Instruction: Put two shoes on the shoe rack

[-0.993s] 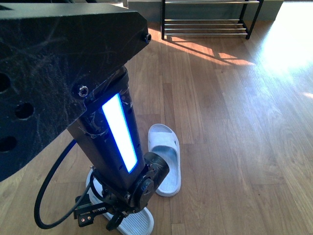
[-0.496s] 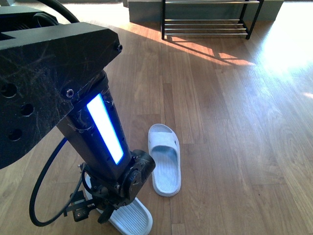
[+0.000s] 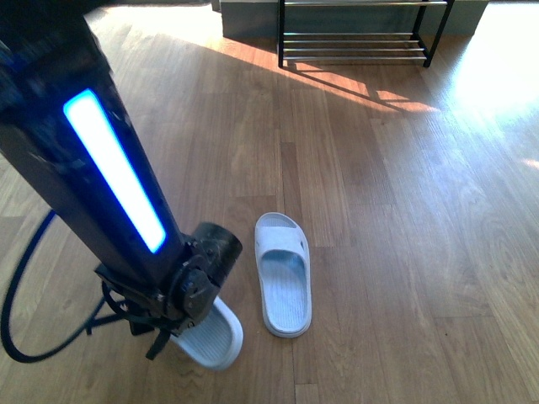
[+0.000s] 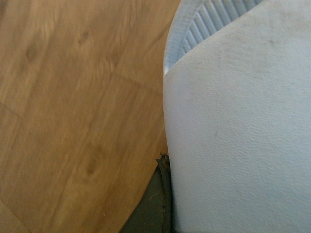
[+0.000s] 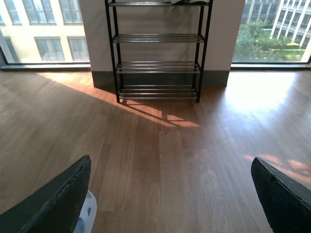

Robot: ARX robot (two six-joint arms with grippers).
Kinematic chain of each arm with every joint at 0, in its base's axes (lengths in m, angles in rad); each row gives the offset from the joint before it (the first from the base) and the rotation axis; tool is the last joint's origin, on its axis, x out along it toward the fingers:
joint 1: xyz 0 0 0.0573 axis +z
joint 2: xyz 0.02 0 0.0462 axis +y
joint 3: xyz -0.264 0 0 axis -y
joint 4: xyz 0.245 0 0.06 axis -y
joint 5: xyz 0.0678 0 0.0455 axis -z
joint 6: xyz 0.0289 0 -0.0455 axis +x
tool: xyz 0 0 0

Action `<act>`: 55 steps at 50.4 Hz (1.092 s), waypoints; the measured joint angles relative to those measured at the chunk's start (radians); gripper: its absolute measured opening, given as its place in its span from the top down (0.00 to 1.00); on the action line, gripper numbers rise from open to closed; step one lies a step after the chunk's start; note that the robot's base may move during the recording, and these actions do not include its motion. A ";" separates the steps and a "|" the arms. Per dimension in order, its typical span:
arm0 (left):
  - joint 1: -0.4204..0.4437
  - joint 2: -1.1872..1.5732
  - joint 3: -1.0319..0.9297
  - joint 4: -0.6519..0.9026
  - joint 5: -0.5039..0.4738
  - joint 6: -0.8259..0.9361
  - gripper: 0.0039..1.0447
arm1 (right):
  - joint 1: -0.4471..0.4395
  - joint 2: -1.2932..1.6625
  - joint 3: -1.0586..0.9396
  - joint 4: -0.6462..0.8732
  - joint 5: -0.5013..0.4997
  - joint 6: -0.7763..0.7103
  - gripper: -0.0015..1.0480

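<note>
Left fingers (image 4: 154,209) clenched on the held slide (image 3: 210,335). In the left wrist view one dark finger lies flush against the edge of its pale-blue strap (image 4: 233,126), and the ribbed footbed shows just past the strap. Can't tell if this slide is off the floor (image 3: 404,194) or resting on it.

Right fingers (image 5: 54,201) released and spread wide, nothing between them, facing the shoe rack (image 5: 158,48) from well back.

The held slide is the shoe farthest from the rack (image 3: 362,38), well apart from it. Only its heel end sticks out from under the left arm (image 3: 109,177), which carries a lit blue strip.

The second slide (image 3: 284,273) lies flat on the floor just beside the held one, slightly nearer the rack, not touching it, toe toward the rack, sole down.

The rack stands against the far wall, with black side frames and thin chrome bars. The tiers in view are bare, except for something grey at the top tier's edge, too cut off to name.
</note>
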 joint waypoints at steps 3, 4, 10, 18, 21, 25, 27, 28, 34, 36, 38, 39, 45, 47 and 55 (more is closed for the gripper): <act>0.007 -0.089 -0.078 0.095 0.000 0.081 0.99 | 0.000 0.000 0.000 0.000 0.000 0.000 0.09; 0.008 -0.108 -0.094 0.115 0.000 0.099 0.99 | 0.000 0.000 0.000 0.000 0.000 0.000 0.09; 0.021 -0.361 -0.314 0.360 -0.014 0.348 0.99 | 0.000 0.000 0.000 0.000 0.000 0.000 0.09; 0.046 -0.678 -0.598 0.595 -0.024 0.677 0.99 | 0.000 0.000 0.000 0.000 0.000 0.000 0.09; 0.062 -0.827 -0.718 0.630 -0.023 0.801 0.99 | 0.000 0.000 0.000 0.000 0.000 0.000 0.09; 0.087 -1.050 -0.867 0.591 -0.022 0.892 0.99 | 0.000 0.000 0.000 0.000 0.000 0.000 0.09; 0.095 -1.182 -0.934 0.534 -0.014 0.909 0.99 | 0.000 0.000 0.000 0.000 0.000 0.000 0.09; 0.096 -1.232 -0.956 0.505 -0.015 0.912 0.99 | 0.000 0.000 0.000 0.000 0.000 0.000 0.09; 0.098 -1.478 -1.040 0.392 -0.012 0.920 0.99 | 0.000 0.000 0.000 0.000 0.000 0.000 0.09; 0.098 -1.509 -1.040 0.391 -0.012 0.920 0.99 | 0.000 0.000 0.000 0.000 0.000 0.000 0.09; 0.098 -1.517 -1.040 0.391 -0.013 0.920 0.99 | 0.000 0.000 0.000 0.000 0.000 0.000 0.09; 0.099 -1.516 -1.040 0.391 -0.013 0.920 0.99 | 0.000 0.000 0.000 0.000 0.002 0.000 0.09; 0.092 -1.516 -1.041 0.389 0.002 0.924 0.99 | 0.000 0.000 0.000 0.000 0.003 0.000 0.09; 0.093 -1.515 -1.043 0.389 0.000 0.924 0.99 | 0.000 0.000 0.000 0.000 0.003 0.000 0.09; 0.096 -1.515 -1.043 0.389 -0.002 0.924 0.99 | 0.000 0.000 0.000 0.000 0.003 0.000 0.09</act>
